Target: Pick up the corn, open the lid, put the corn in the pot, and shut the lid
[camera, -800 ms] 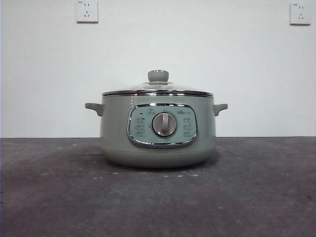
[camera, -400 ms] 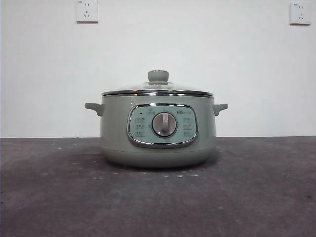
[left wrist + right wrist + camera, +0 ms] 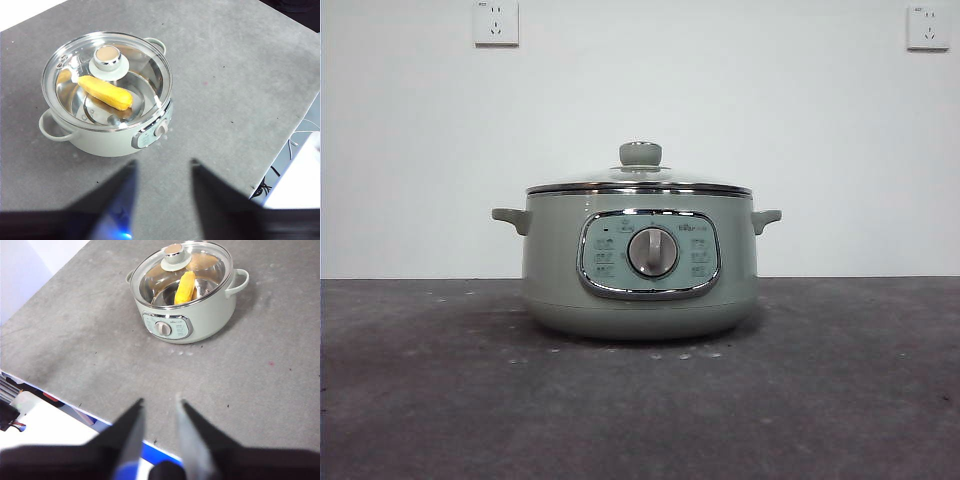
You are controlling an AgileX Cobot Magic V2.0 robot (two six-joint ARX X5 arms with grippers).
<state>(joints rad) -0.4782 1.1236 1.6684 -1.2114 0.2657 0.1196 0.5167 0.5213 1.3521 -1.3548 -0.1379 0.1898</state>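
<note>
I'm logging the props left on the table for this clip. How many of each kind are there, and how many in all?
Electric cooking pot: 1, sage green, standing on the grey table
Glass lid: 1, closed on the pot
Corn cob: 1, lying inside the pot under the lid
Total: 3

Both end effectors hang clear of the pot, holding nothing.

My left gripper (image 3: 162,165) hangs high above the table, jaws parted, holding nothing. My right gripper (image 3: 159,402) hangs likewise raised, jaws apart by a narrower gap, empty. Neither arm shows in the front view.
</note>
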